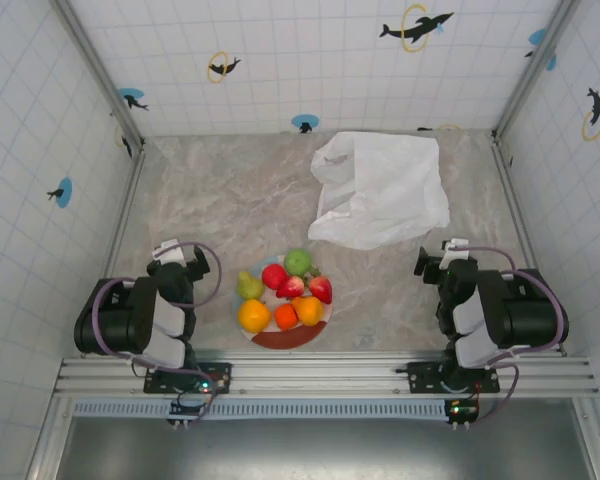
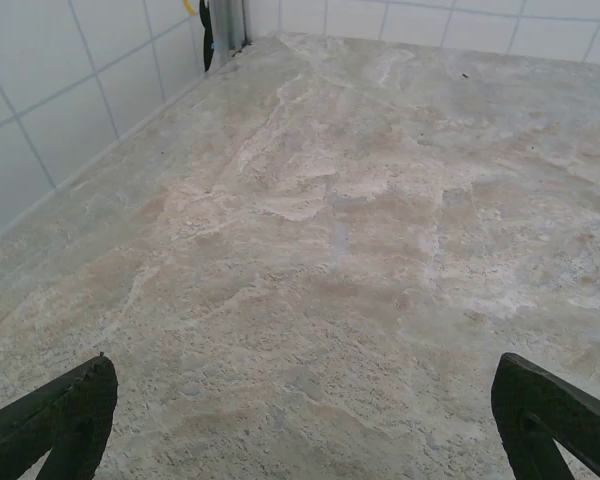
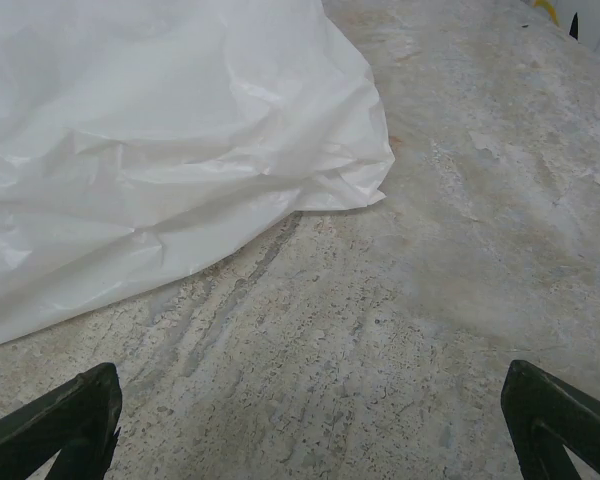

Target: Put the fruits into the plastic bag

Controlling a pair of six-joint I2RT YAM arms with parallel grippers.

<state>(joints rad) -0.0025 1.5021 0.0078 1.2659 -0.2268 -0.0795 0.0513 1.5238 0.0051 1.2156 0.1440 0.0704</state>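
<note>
Presently fruits [image 1: 285, 295] piled on plate [image 1: 290, 339]. Plastic bag [image 1: 380, 190] crumpled flat, well behind plate and to its right, apart from it. Left gripper [image 2: 305, 425] just left of plate, jaws spread wide above bare table [image 2: 380, 200]. Right gripper [image 3: 310, 425] right of plate, jaws likewise wide, facing near edge of plastic bag.

Lab booth: tiled walls [image 1: 280, 60], marble tabletop [image 1: 230, 190].

A round plate [image 1: 285, 340] rests on the marbled table [image 1: 220, 200], tiled walls [image 1: 280, 60] around it.
</note>
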